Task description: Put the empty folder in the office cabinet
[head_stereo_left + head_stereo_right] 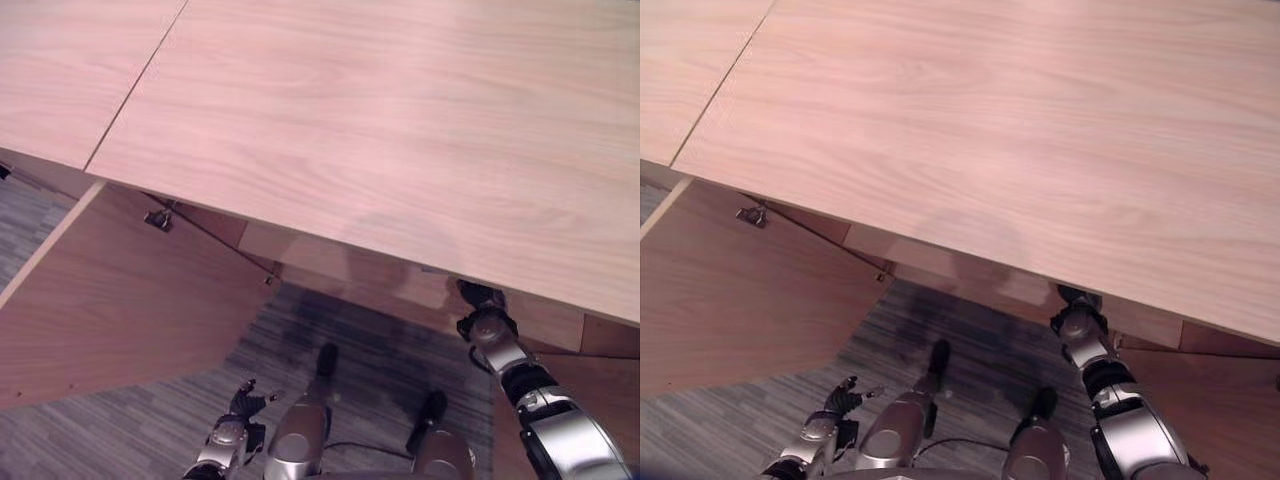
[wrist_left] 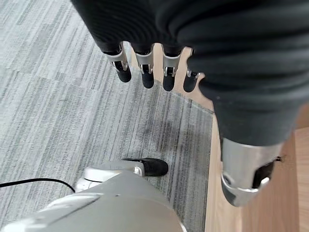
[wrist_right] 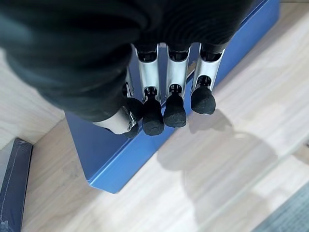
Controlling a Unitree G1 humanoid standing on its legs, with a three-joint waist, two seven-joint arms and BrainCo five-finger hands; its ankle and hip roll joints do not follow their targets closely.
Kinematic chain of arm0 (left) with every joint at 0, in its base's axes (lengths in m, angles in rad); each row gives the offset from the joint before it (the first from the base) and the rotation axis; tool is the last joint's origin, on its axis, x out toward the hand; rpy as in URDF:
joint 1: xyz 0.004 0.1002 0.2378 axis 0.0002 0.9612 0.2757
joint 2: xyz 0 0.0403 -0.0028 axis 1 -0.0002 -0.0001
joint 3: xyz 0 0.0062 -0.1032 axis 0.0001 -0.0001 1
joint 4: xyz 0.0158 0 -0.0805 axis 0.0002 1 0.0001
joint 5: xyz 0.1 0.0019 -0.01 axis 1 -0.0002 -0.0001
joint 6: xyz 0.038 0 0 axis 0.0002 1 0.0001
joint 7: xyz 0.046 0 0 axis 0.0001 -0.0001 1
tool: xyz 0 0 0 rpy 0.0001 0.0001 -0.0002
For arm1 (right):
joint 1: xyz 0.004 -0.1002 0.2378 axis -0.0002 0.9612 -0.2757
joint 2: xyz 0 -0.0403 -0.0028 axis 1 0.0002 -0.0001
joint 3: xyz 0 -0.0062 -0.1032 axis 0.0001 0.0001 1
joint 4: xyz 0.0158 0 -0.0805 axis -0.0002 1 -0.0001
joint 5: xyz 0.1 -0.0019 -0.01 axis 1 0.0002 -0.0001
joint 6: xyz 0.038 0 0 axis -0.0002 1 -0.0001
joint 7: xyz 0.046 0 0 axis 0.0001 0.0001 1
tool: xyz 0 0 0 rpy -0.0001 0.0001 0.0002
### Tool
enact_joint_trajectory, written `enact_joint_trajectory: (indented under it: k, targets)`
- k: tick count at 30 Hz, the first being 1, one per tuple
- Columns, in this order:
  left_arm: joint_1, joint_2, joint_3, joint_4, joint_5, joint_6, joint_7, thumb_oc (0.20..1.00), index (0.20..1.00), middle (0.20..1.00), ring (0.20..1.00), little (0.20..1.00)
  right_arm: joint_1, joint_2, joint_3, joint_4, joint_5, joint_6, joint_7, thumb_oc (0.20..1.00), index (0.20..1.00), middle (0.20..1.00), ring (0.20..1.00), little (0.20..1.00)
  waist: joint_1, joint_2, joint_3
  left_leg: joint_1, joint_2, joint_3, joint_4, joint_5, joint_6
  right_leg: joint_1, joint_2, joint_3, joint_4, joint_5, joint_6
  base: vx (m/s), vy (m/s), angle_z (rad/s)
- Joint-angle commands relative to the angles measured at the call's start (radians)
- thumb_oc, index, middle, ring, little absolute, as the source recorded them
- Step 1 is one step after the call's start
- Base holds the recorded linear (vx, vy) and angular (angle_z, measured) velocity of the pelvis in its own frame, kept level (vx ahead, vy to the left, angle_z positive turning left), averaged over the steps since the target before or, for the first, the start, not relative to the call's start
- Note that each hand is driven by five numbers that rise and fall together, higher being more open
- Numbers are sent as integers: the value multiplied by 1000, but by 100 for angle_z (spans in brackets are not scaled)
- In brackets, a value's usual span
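Right hand [image 3: 159, 87] over blue folder [image 3: 96, 150] inside cabinet [image 1: 400, 130].

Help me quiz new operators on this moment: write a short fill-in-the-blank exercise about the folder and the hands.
1. The folder lying under the right hand is ____ in colour.
2. It rests on a pale ____ shelf.
3. The left hand hangs over grey ____.
Missing words: blue; wooden; carpet

A blue folder [image 3: 116, 154], flat-sided and closed, lies on the pale wooden shelf [image 3: 231, 159] of the office cabinet [image 1: 400, 120], one corner toward the shelf's front edge, its long side running roughly along that edge
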Motion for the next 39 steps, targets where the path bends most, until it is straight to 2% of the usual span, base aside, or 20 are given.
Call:
enact_joint_trajectory:
  k: [1, 3, 4, 5, 6, 7, 8, 9, 21, 24, 27, 31, 39]
  targets:
    - [-44, 23, -44, -3, -35, -21, 18, 1000, 1000, 1000, 1000, 1000, -45, -36, -2, 2, 57, -10, -46, 200, 200, 200, 200, 200, 30, -14, 1, 27, 45, -11, 18, -92, -25, -76, -78, 37, 78, 17, 42, -31, -3, 3]
    - [-46, 27, -51, -12, -44, -23, 16, 1000, 1000, 1000, 1000, 1000, -69, -46, -5, 28, 72, -10, -52, 200, 200, 200, 200, 200, 36, -8, 5, 4, 45, -17, 22, -86, -24, -93, -80, 33, 78, 25, 41, -52, 0, 5]
    - [28, 75, -32, -37, -39, -29, -23, 1000, 1000, 1000, 1000, 1000, -68, -85, -26, 11, 71, -12, -52, 200, 200, 200, 200, 200, 53, 3, 18, -7, 40, -23, 25, -84, -25, -108, -88, 28, 100, 14, 44, -40, -6, 9]
    - [28, 75, -32, -37, -39, -28, -22, 1000, 1000, 1000, 1000, 1000, -68, -86, -26, 10, 71, -11, -52, 200, 200, 200, 200, 200, 52, 3, 18, -8, 40, -23, 25, -84, -25, -108, -88, 28, 101, 13, 44, -60, -14, 4]
    - [92, 138, -38, -104, -36, -69, -72, 1000, 1000, 1000, 1000, 1000, -86, -123, -57, 29, 101, -23, -58, 200, 200, 200, 200, 200, 68, 21, 34, -28, 35, -34, 32, -83, -23, -124, -96, 25, 114, 12, 45, -38, 2, 17]
    - [96, 141, -39, -108, -36, -67, -73, 1000, 1000, 1000, 1000, 1000, -84, -122, -58, 29, 101, -24, -58, 200, 200, 200, 200, 200, 69, 19, 30, -30, 34, -33, 33, -83, -23, -127, -97, 26, 116, 11, 45, -63, 1, 20]
    - [170, 182, -11, -176, -73, -57, -77, 1000, 1000, 1000, 1000, 1000, -75, -158, -69, 36, 96, -26, -56, 200, 200, 200, 200, 200, 86, 39, 37, -38, 30, -39, 35, -78, -24, -132, -100, 20, 123, 10, 47, -53, 5, 31]
    - [182, 208, -37, -191, -48, -88, -89, 1000, 1000, 1000, 1000, 1000, -72, -174, -82, 70, 104, -42, -59, 200, 200, 200, 200, 200, 90, 49, 49, -51, 27, -46, 39, -76, -24, -148, -106, 17, 139, 7, 48, -55, 5, 16]
    - [197, 198, -90, -262, -44, -87, -101, 1000, 1000, 1000, 1000, 1000, -129, -241, -102, 130, 116, -44, -84, 200, 200, 200, 200, 200, 116, 90, 80, -84, 12, -61, 22, -58, -19, -210, -125, 17, 191, -12, 47, -30, 11, 10]
    - [214, 215, -101, -285, -39, -85, -118, 1000, 1000, 1000, 1000, 1000, -161, -274, -92, 121, 110, -46, -84, 200, 200, 200, 200, 200, 120, 91, 66, -70, 10, -68, 9, -58, -21, -189, -124, 9, 180, -12, 51, 15, -11, 8]
    - [225, 242, -118, -292, -40, -76, -146, 1000, 1000, 1000, 1000, 1000, -261, -345, -62, 153, 138, -52, -75, 200, 200, 200, 200, 200, 137, 81, 18, -33, 12, -76, 4, -69, -27, -138, -119, -2, 159, -8, 56, 38, 3, 13]
    - [220, 241, -119, -270, -41, -67, -156, 1000, 1000, 1000, 1000, 1000, -303, -364, -49, 167, 155, -53, -62, 200, 200, 200, 200, 200, 143, 68, -10, -8, 12, -79, 2, -77, -30, -107, -117, -6, 151, -6, 58, 19, 5, 0]
    - [214, 227, -96, -200, -26, -50, -151, 1000, 1000, 1000, 1000, 1000, -274, -320, -69, 153, 190, -57, -46, 200, 200, 200, 200, 200, 136, 45, -61, 42, 15, -85, -4, -87, -34, -27, -109, -25, 118, -1, 61, 19, 6, 0]
